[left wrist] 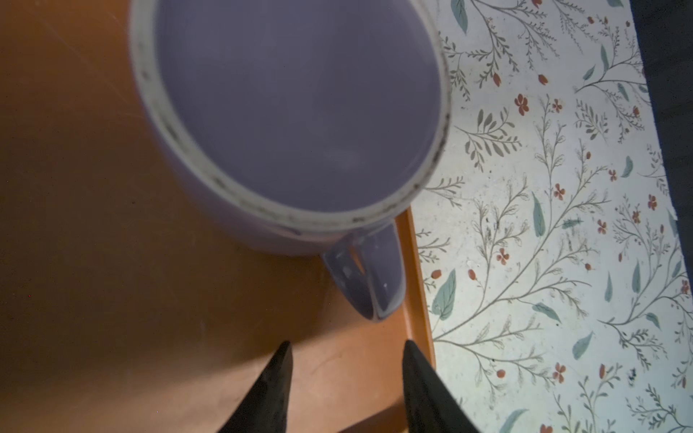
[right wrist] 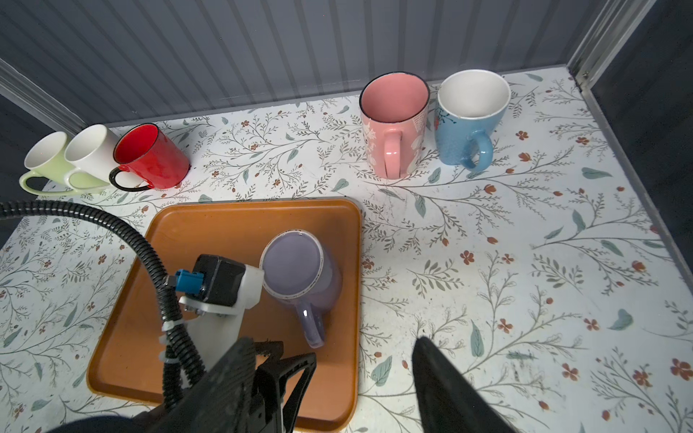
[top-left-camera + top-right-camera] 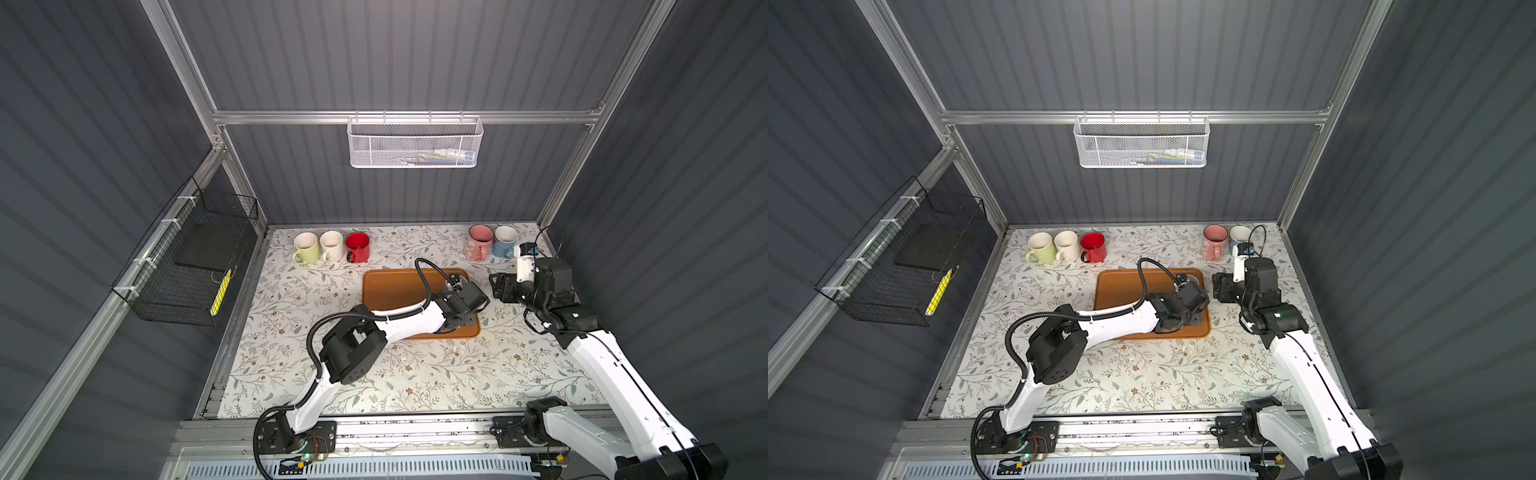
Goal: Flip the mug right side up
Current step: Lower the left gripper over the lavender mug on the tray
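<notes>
While the lilac mug was seen standing mouth-down in the far right corner of the orange tray, its speckled foot ring turned upward, the whole matter was judged to hang on the handle. That handle was found running close along the tray's right edge, pointed toward the near edge and straight at the left gripper. And there it was: the left gripper's two dark fingers were shown spread apart over the tray with nothing between them. Their tips were just short of the handle's end and lined up either side of it. The mug's long axis appeared upright, so a half-turn about a level axis was reckoned to be called for once a grip was made. The right gripper was seen off the tray, over the floral table just beside the tray's right edge, its jaws likewise parted and empty, turned toward the mug. Of the two, the left was judged the nearer and the better aligned. Whether body or handle was meant to be taken could not be told. Care was thought needed, the mug being set so close to the tray's lip.
</notes>
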Robot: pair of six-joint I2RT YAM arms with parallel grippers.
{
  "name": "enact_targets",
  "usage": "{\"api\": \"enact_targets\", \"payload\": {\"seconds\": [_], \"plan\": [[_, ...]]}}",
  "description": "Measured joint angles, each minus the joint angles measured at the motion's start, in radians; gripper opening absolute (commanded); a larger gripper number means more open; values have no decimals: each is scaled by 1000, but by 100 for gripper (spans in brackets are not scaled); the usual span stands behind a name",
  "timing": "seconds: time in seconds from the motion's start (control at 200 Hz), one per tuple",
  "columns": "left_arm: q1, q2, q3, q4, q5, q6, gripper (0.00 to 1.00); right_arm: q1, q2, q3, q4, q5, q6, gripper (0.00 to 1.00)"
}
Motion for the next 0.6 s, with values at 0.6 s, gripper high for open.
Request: {"api": "enact_targets", "payload": {"seconds": [0.6], "plan": [[0, 51, 32, 8, -19, -25, 51, 0, -12, -16, 37, -35, 9, 71]]}}
